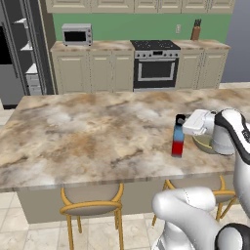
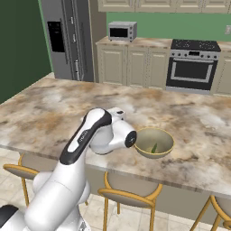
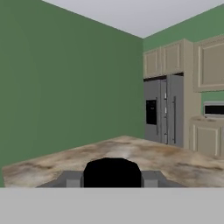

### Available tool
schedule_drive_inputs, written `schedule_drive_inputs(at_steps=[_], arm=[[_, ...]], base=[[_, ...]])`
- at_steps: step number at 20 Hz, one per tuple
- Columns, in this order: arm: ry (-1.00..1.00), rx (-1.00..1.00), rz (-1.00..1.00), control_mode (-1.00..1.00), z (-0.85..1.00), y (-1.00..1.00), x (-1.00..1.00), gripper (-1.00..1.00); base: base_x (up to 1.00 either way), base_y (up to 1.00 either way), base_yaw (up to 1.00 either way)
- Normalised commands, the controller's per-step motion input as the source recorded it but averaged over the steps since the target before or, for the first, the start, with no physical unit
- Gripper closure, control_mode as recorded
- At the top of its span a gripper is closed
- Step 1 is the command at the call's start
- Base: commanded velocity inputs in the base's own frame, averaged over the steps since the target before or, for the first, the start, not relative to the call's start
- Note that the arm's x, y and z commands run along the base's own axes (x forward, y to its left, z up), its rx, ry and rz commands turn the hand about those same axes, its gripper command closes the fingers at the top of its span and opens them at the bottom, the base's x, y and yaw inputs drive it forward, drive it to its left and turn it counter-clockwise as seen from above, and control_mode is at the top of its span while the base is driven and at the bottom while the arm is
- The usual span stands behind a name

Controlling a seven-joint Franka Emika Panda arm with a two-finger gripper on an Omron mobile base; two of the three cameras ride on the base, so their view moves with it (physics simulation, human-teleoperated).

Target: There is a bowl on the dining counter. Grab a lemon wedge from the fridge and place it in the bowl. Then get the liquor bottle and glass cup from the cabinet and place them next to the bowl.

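Liquor bottle (image 1: 178, 141) blue over red, black cap; bowl (image 2: 154, 143) olive-tan; dining counter (image 1: 88, 132) beige-brown marbled.

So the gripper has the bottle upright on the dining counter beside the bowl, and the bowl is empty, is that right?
Not quite: the bowl is not empty. The right base view shows a small green sliver, the lemon wedge, lying in it. The gripper does hold the bottle upright on the dining counter beside it.

A: Where's the liquor bottle (image 1: 178, 141)?
B: Upright on the bench (image 1: 88, 132), clamped at its cap by the end effector (image 1: 181, 121).
A: And the bowl (image 1: 204, 143)?
B: Just beyond it, partly behind the arm. 3 stools (image 1: 93, 205) stand below.
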Motion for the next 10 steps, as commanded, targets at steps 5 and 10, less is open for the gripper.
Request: schedule_drive_inputs(at_steps=[5,10], arm=[[0.00,0.00,0.00,-1.00,-0.18,-0.07,0.18,1.00],[0.00,0.00,0.00,-1.00,-0.18,-0.04,0.16,1.00]], base=[[0.00,0.00,0.00],[0.00,0.00,0.00]])
